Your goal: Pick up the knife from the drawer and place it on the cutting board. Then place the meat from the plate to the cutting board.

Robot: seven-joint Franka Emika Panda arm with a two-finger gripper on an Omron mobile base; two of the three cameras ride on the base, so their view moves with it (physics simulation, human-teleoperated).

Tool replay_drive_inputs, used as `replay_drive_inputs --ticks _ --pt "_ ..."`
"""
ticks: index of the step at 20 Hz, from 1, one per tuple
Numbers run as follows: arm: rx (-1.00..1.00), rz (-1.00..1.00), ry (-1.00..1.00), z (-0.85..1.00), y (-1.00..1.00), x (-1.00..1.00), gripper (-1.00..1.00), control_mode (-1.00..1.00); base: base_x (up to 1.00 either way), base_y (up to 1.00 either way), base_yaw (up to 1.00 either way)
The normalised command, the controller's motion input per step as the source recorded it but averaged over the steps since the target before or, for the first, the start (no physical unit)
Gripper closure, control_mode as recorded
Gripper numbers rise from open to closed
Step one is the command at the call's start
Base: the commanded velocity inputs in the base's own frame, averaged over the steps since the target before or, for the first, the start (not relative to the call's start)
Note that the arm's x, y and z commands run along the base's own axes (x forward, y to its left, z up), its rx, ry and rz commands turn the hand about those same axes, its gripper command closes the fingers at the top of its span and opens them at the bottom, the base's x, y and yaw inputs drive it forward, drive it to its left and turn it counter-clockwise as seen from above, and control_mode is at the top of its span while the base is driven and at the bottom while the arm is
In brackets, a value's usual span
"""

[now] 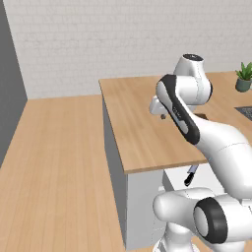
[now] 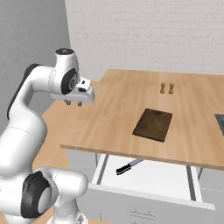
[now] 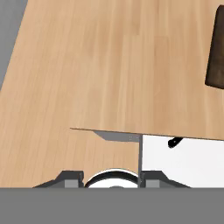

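Lying loose in the open drawer [image 2: 175, 181], the knife [image 2: 128, 166] looks light, stiff, slippery; best grasped by its black handle; gripper [image 2: 73, 103] empty, jaw spacing unclear

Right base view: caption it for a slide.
Knife lies in open drawer; gripper hovers left of cutting board.

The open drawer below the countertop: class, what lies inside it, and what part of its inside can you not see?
Inside the drawer lies the knife, black handle toward the robot, on a bare white floor. The drawer's back part is covered by the countertop, so anything there cannot be seen.
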Motion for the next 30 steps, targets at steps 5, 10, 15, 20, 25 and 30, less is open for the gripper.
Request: replay_drive_inputs --ticks 5,10,15,20,25,30 --pt "0.0 0.0 0.0 0.0 0.0 -0.4 -1.0 -1.0 0.0 0.0 0.0" --pt "0.0 0.0 0.0 -0.03 0.0 -0.79 -1.0 -1.0 0.0 0.0 0.0" --pt "-0.03 0.0 0.0 -0.08 0.0 -0.62 -1.0 -1.0 0.0 0.0 0.0" --pt "-0.03 0.0 0.0 -0.07 0.0 -0.46 -1.0 -1.0 0.0 0.0 0.0" --pt "-0.01 0.0 -0.05 -0.02 0.0 -0.45 -1.0 -1.0 0.0 0.0 0.0" --pt "0.0 0.0 -0.09 0.0 0.0 -0.34 -1.0 -1.0 0.0 0.0 0.0"
